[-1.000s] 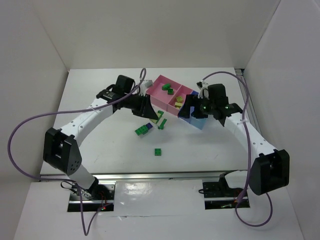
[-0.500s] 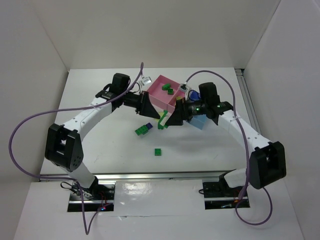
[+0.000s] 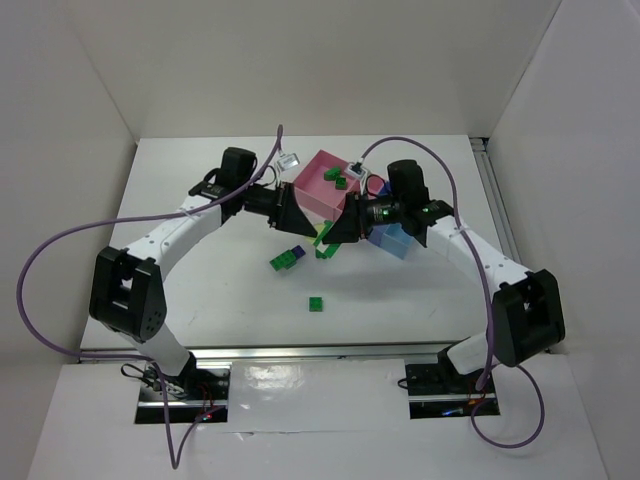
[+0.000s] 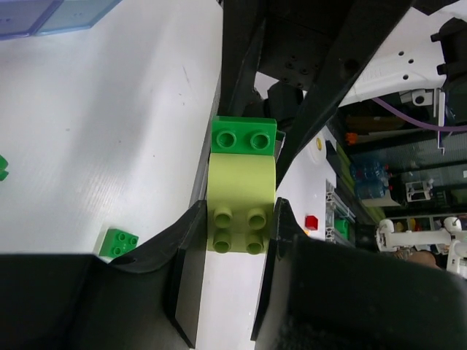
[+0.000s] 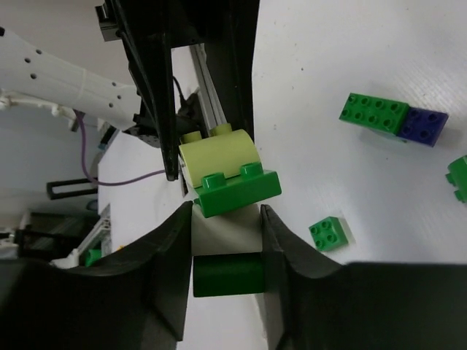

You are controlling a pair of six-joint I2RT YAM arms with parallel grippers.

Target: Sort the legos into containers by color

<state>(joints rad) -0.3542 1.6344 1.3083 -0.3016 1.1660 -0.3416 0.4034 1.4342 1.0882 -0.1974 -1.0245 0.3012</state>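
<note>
Top external view: over the table, just in front of the large pink tray, the left pincer pinches a pale yellow brick and the right pincer clamps a white-and-green piece beyond the green brick stuck to it. Splitting the bricks seems to be the step in hand; next it needs a straight pull apart.

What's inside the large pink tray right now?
Two green legos lie toward the far side of the large pink tray. Its near part is mostly in view, and empty.
</note>
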